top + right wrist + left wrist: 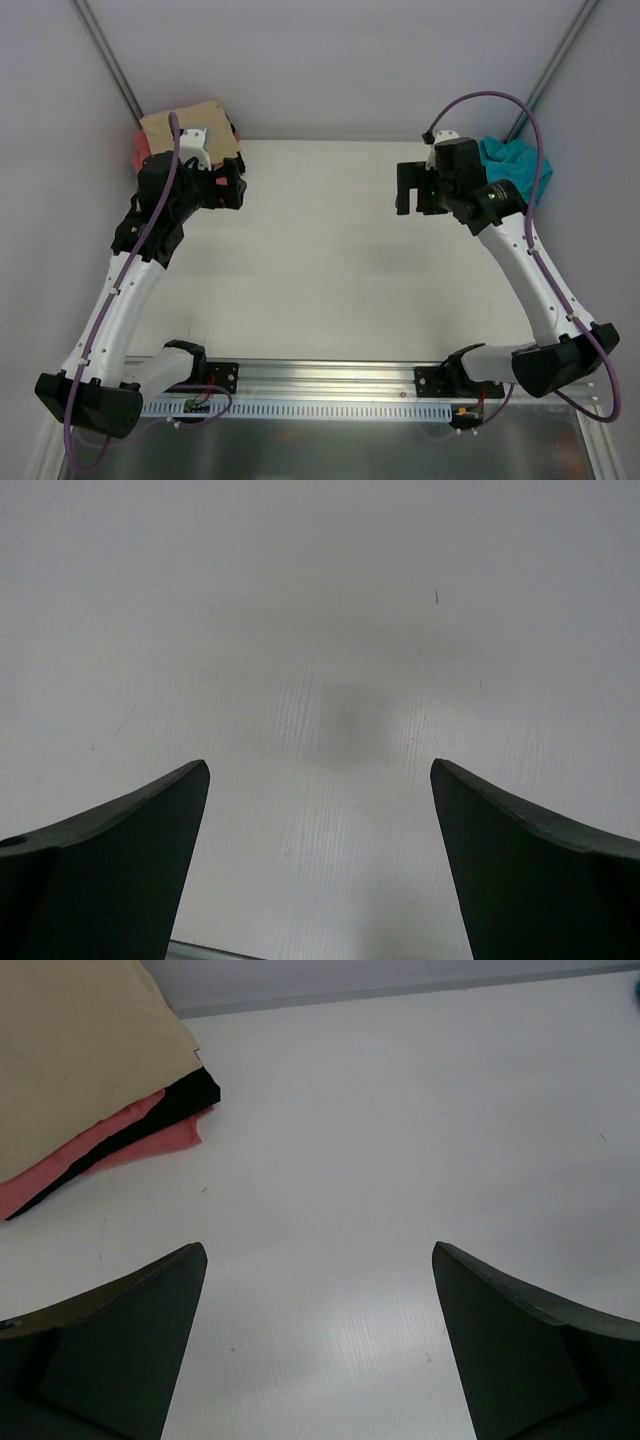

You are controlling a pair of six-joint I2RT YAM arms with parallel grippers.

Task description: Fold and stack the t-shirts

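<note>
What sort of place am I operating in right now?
Probably a lab test cell: a plain white tabletop, grey wall panels, a slotted metal mounting rail at the near edge, and a tan-topped stack of folded cloth t-shirts.

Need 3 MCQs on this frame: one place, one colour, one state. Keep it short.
1. Where does the teal t-shirt lie?
A) far right corner
B) near left corner
C) on the stack
2. Which colour tops the stack?
A) black
B) tan
C) coral
3. The left gripper is:
A) shut on cloth
B) shut, empty
C) open, empty

1A: it is bunched in that corner.
2B: the tan t-shirt lies on top.
3C: jaws spread over bare table.
</note>
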